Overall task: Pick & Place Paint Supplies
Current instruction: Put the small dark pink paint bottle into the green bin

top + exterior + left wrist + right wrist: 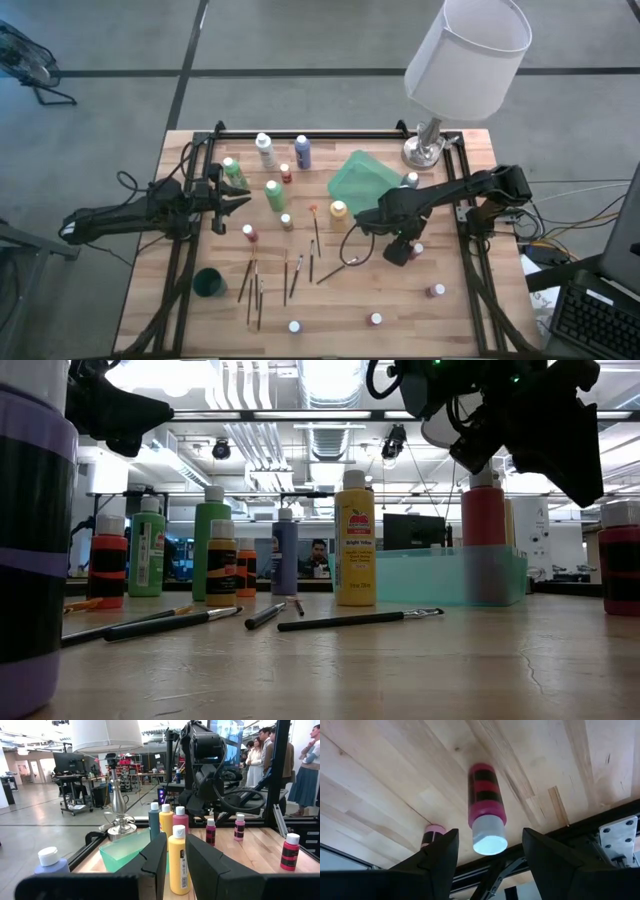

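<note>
The paint supplies stand and lie scattered across the wooden table: bottles such as a green one (274, 193), a blue one (302, 150) and a yellow one (338, 210), and several brushes (300, 272) lying near the front. My right gripper (490, 831) is open and tipped steeply down over an upright pink bottle with black bands (486, 805), which stands at the table's right (415, 250). Its fingers stand on either side of the white cap, apart from it. My left gripper (243, 200) waits level at the left, fingers a little apart, nothing between them.
A translucent green tray (360, 180) sits at centre back, and a lamp (425, 148) with a white shade stands behind it. A dark green cup (208, 283) is at front left. A second pink bottle (434, 831) stands close by. Beyond the table stand people (260, 755).
</note>
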Controlling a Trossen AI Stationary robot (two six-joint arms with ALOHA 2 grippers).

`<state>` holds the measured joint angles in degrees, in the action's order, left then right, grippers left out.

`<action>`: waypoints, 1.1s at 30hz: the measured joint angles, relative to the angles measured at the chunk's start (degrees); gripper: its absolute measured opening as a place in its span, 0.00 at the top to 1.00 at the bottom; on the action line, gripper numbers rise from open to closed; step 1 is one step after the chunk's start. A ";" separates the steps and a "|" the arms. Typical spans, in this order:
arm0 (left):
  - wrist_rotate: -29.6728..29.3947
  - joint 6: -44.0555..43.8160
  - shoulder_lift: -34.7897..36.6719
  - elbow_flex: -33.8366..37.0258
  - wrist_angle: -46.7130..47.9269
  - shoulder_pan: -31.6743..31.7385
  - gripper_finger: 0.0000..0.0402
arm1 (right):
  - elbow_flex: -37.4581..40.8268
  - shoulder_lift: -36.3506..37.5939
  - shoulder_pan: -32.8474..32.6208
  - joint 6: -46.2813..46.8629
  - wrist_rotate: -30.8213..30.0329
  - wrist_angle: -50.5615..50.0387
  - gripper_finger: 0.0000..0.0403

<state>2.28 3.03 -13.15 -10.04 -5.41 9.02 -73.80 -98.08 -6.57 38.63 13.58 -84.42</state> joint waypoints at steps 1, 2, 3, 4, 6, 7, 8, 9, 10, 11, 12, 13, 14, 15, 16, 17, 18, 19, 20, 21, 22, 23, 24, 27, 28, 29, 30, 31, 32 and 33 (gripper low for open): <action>0.00 -0.02 0.00 0.00 0.00 0.01 0.81 | 0.09 0.00 -0.04 0.02 0.00 0.02 0.48; 0.00 -0.01 0.00 0.00 0.00 0.02 0.81 | 0.21 0.00 -0.04 0.06 0.02 0.18 0.49; 0.00 0.00 0.00 0.00 0.00 0.00 0.81 | 0.40 0.00 -0.06 0.12 0.14 0.47 0.49; 0.00 -0.02 0.00 0.00 0.00 0.02 0.81 | 0.64 0.00 -0.07 0.15 0.41 0.83 0.50; 0.00 0.00 0.00 0.00 0.00 0.00 0.81 | 1.19 0.00 -0.07 0.17 1.00 1.05 0.50; 0.00 0.00 0.00 0.00 0.00 0.00 0.81 | 1.48 0.00 -0.07 0.17 1.28 1.09 0.50; -0.01 -0.02 0.00 0.00 0.00 0.00 0.81 | 1.87 0.07 -0.07 0.17 1.40 1.26 0.51; 0.00 -0.01 0.00 0.00 0.00 0.00 0.81 | 2.20 0.07 -0.09 0.17 1.46 1.22 0.51; 0.00 -0.01 0.00 0.00 0.00 0.01 0.81 | 2.47 0.07 -0.19 0.17 1.47 1.27 0.51; 0.00 0.00 0.00 0.00 0.00 0.01 0.81 | 2.71 0.07 -0.22 0.17 1.48 1.27 0.51; 0.00 -0.02 0.00 0.00 0.00 0.01 0.81 | 2.90 0.07 -0.34 0.20 1.49 1.27 0.50; 0.00 0.00 0.00 0.00 0.00 0.00 0.81 | 3.06 0.07 -0.43 0.21 1.54 1.32 0.50; 0.00 0.00 0.00 0.00 0.00 0.00 0.81 | 3.18 0.07 -0.47 0.21 1.54 1.45 0.49; 0.00 -0.01 0.00 0.00 0.00 0.01 0.81 | 3.36 0.07 -0.59 0.27 1.57 1.58 0.49; 0.00 0.00 0.00 0.00 0.00 0.00 0.81 | 3.50 0.07 -0.62 0.33 1.57 1.61 0.48; 0.00 -0.01 0.00 0.00 0.00 0.01 0.81 | 3.59 0.07 -0.70 0.37 1.59 1.58 0.48; 0.00 -0.01 0.00 0.00 0.00 0.01 0.81 | 3.61 0.07 -0.70 0.36 1.60 1.66 0.48; -0.01 0.00 0.00 0.00 0.00 0.01 0.81 | 3.61 0.07 -0.70 0.35 1.62 1.73 0.48; -0.01 -0.01 0.00 0.00 0.00 0.01 0.81 | 3.60 0.07 -0.70 0.36 1.64 1.73 0.48; 0.00 -0.01 0.00 0.00 0.00 0.02 0.81 | 3.61 0.07 -0.70 0.35 1.62 1.84 0.48; -0.01 -0.01 0.00 0.00 0.00 0.00 0.81 | 3.64 0.07 -0.70 0.36 1.62 2.19 0.48; -0.02 -0.01 0.00 0.00 0.00 0.01 0.81 | 3.68 0.07 -0.70 0.37 1.62 2.56 0.49; 0.00 0.00 0.00 0.00 0.00 0.02 0.81 | 3.75 0.07 -0.70 0.35 1.62 2.80 0.50; -0.02 -0.02 0.00 0.00 0.00 0.02 0.81 | 3.88 0.07 -0.70 0.35 1.62 2.82 0.53; 0.00 -0.01 0.00 0.00 0.00 0.01 0.81 | 3.96 0.07 -0.70 0.35 1.62 2.89 0.54; 0.00 -0.01 0.00 0.00 0.00 0.02 0.81 | 4.02 0.07 -0.70 0.33 1.62 2.86 0.55; -0.01 -0.01 0.00 0.00 0.00 0.01 0.81 | 4.10 0.07 -0.70 0.31 1.62 2.85 0.56; 0.00 -0.01 0.00 0.00 0.00 0.02 0.81 | 4.19 0.07 -0.70 0.25 1.62 2.88 0.57; -0.01 0.00 0.00 0.00 0.00 0.01 0.81 | 4.35 0.07 -0.70 0.21 1.63 2.92 0.58; 0.00 -0.02 0.00 0.00 0.00 0.01 0.81 | 4.54 0.07 -0.70 0.19 1.68 2.91 0.59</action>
<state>2.28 3.01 -13.15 -10.04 -5.41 9.03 -69.26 -98.02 -7.27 38.82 15.26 -81.52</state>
